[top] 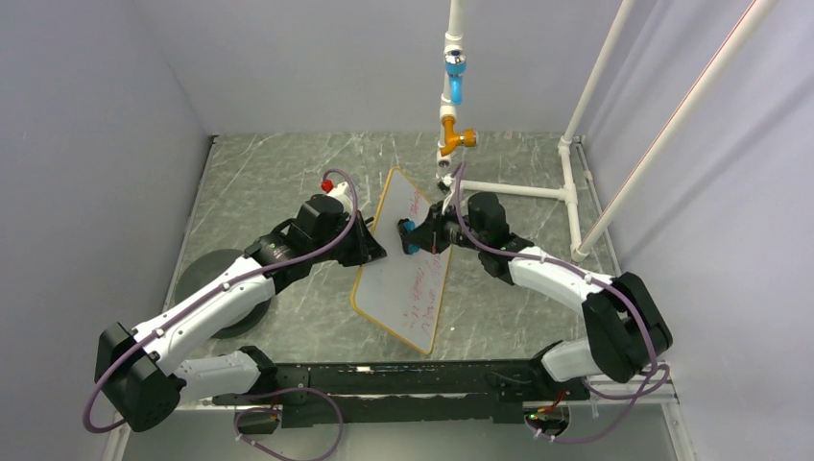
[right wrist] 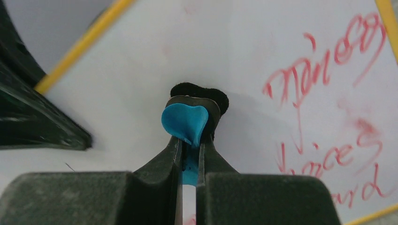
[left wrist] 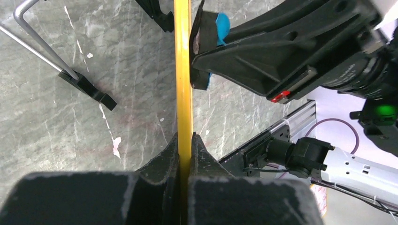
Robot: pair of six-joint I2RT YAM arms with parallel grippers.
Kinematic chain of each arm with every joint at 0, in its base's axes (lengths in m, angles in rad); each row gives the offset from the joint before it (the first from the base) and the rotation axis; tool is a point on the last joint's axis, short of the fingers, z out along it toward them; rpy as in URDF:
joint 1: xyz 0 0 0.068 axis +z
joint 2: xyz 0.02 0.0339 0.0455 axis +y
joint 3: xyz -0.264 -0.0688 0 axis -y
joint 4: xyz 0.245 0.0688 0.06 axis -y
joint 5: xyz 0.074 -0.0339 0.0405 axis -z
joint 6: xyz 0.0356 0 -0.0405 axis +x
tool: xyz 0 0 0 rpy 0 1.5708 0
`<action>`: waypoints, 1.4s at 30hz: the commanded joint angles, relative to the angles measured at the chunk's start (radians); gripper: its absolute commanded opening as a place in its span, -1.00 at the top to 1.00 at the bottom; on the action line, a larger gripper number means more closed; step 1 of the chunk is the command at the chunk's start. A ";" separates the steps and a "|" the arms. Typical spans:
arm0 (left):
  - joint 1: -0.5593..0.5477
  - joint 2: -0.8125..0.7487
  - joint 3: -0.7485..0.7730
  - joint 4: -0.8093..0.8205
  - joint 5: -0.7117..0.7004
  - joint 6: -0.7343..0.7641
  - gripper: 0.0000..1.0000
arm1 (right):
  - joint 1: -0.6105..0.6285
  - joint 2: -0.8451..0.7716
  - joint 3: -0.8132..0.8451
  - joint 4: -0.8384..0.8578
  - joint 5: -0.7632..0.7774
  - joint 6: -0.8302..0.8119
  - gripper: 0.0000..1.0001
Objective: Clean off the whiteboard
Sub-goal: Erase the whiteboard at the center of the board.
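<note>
The whiteboard (top: 408, 293), white with a thin yellow frame, is held tilted above the table, with red handwriting (right wrist: 328, 70) on its right and lower part. My left gripper (top: 376, 245) is shut on its left frame edge (left wrist: 183, 70), with the fingertips (left wrist: 199, 145) pinching the yellow strip. My right gripper (top: 422, 233) is shut on a small blue-and-black eraser (right wrist: 185, 121), whose black pad presses on the board's white face (right wrist: 141, 56) left of the writing. The eraser (left wrist: 217, 26) also shows from the side next to the frame.
A white pipe frame (top: 574, 182) stands at the back right, and a pipe with blue and orange fittings (top: 453, 91) hangs behind the board. A red cap sits on the left arm's wrist. A dark round disc (top: 213, 274) sits under the left arm. A wire stand with a black foot (left wrist: 89, 89) is on the back of the board.
</note>
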 commanded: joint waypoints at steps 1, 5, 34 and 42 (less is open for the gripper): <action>-0.020 -0.020 0.005 0.166 0.080 0.044 1.00 | -0.016 0.066 0.123 0.023 -0.019 0.042 1.00; -0.019 -0.031 0.002 0.149 0.077 0.054 1.00 | -0.114 0.160 0.182 -0.069 -0.009 0.038 1.00; -0.010 -0.036 0.002 0.142 0.080 0.104 1.00 | -0.142 0.078 0.032 -0.138 -0.147 -0.023 1.00; -0.010 -0.031 0.002 0.139 0.080 0.101 1.00 | -0.060 0.048 0.104 0.007 -0.126 0.079 1.00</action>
